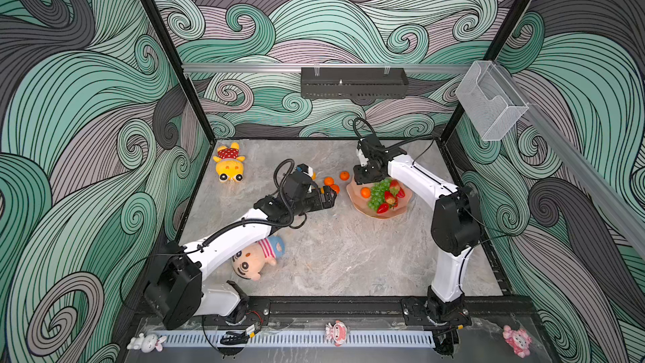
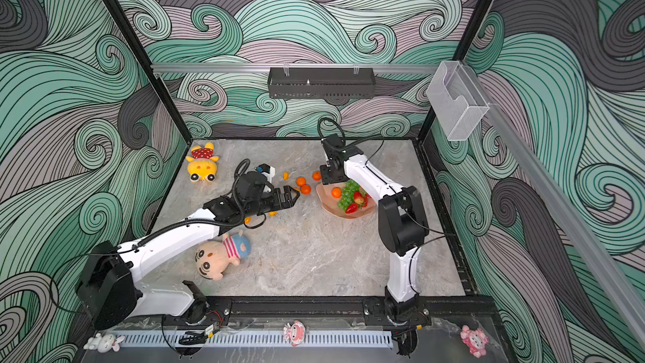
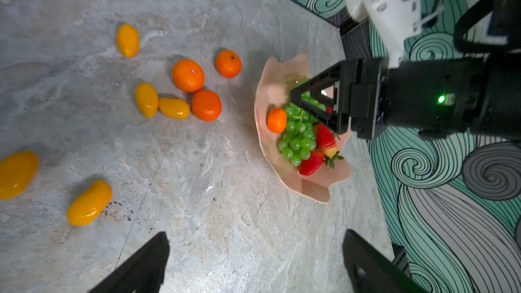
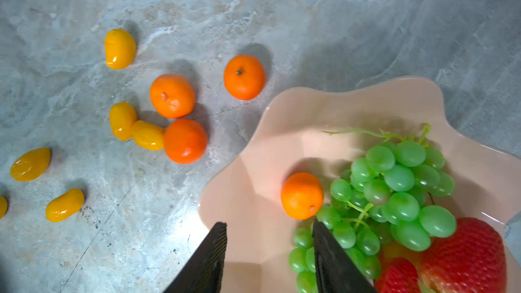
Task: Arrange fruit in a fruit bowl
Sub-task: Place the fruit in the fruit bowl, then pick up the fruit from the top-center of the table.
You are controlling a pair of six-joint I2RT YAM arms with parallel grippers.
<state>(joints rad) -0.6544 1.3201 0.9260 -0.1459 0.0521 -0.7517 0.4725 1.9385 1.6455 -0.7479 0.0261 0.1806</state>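
1. Already in the peach fruit bowl (image 4: 282, 136): one tangerine (image 4: 302, 195), the green grape bunch (image 4: 400, 193) and strawberries (image 4: 465, 249).
2. Not yet in, loose on the surface (image 4: 338, 9) beside it: three tangerines (image 4: 172, 96) and several kumquats (image 4: 120, 48).
3. Over the bowl's edge hangs the right gripper (image 4: 269, 223), fingers parted, empty; the left gripper (image 3: 256, 233), near the loose tangerines, is spread wide, empty.
4. Roughly half done, I judge.
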